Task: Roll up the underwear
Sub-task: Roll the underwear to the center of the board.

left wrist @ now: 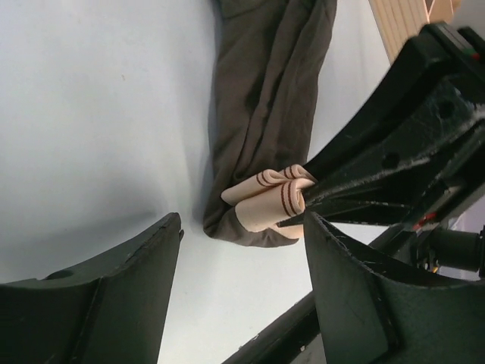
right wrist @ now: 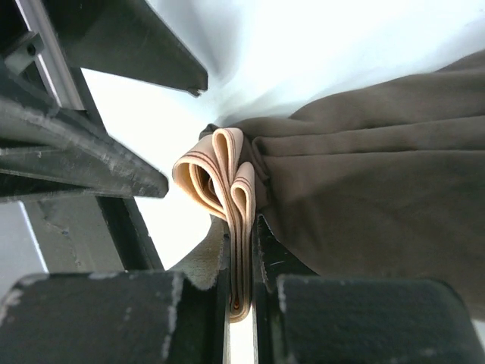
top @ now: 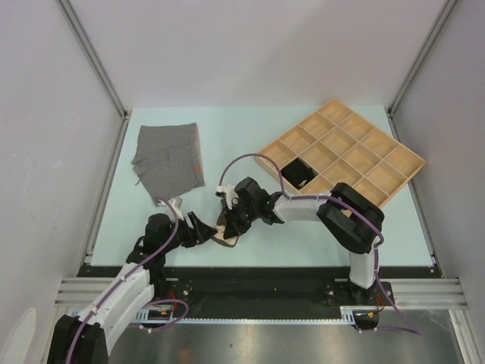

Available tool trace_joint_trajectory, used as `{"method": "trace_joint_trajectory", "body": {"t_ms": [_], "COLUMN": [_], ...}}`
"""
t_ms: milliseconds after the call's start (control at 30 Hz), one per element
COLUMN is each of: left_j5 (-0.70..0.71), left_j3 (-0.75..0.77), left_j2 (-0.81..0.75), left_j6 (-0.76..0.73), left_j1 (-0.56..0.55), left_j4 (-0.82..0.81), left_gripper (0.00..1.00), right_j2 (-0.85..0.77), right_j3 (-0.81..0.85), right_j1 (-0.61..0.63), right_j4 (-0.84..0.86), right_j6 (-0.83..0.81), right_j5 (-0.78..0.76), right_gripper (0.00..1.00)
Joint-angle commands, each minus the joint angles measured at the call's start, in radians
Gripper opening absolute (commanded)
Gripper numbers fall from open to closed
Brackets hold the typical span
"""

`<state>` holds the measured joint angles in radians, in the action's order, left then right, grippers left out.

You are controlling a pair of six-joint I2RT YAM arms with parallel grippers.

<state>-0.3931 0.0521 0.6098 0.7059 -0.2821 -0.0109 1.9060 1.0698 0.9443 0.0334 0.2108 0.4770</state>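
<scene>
Underwear, overhead: heather grey brief (top: 168,158) lies flat at the table's (top: 242,129) far left; dark brown brief (top: 227,241) sits bunched near the front edge
Tray, overhead: compartmented wooden tray (top: 292,132) at far right, set at an angle; black brief (top: 298,174) fills one cell at its near-left side
Arms, overhead: right arm (top: 333,212) bends at the elbow and reaches left; left arm (top: 144,262) angles inward; both claws meet at the brown brief
Left wrist view: left gripper (left wrist: 242,224) spread wide, one finger either side of the brown brief's folded end
Right wrist view: right gripper (right wrist: 241,227) clamped narrow on the tan waistband (right wrist: 216,171); brown cloth trails off to the right
</scene>
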Motion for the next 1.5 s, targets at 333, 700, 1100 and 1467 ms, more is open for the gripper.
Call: {"method": "trace_joint_trajectory", "body": {"t_ms": [333, 700, 1100, 1467], "left_j5": [0.049, 0.391, 0.404, 0.309], "left_j3": [0.049, 0.21, 0.242, 0.245], "left_j2": [0.198, 0.462, 0.519, 0.548], "left_j6": [-0.111, -0.06, -0.066, -0.077], "left_j1": [-0.094, -0.232, -0.249, -0.249], "left_j4": [-0.152, 0.003, 0.038, -0.018], "left_gripper": [0.6, 0.48, 0.42, 0.43], "right_j2": [0.091, 0.041, -0.275, -0.306], "right_j3": [0.07, 0.085, 0.007, -0.241], "right_j1": [-0.061, -0.064, -0.006, 0.212], "right_j4": [-0.073, -0.135, -0.201, 0.267], "right_j6": [0.009, -0.008, -0.115, -0.28], "right_j5": [0.048, -0.003, -0.434, -0.476], "right_gripper": [0.0, 0.41, 0.84, 0.82]}}
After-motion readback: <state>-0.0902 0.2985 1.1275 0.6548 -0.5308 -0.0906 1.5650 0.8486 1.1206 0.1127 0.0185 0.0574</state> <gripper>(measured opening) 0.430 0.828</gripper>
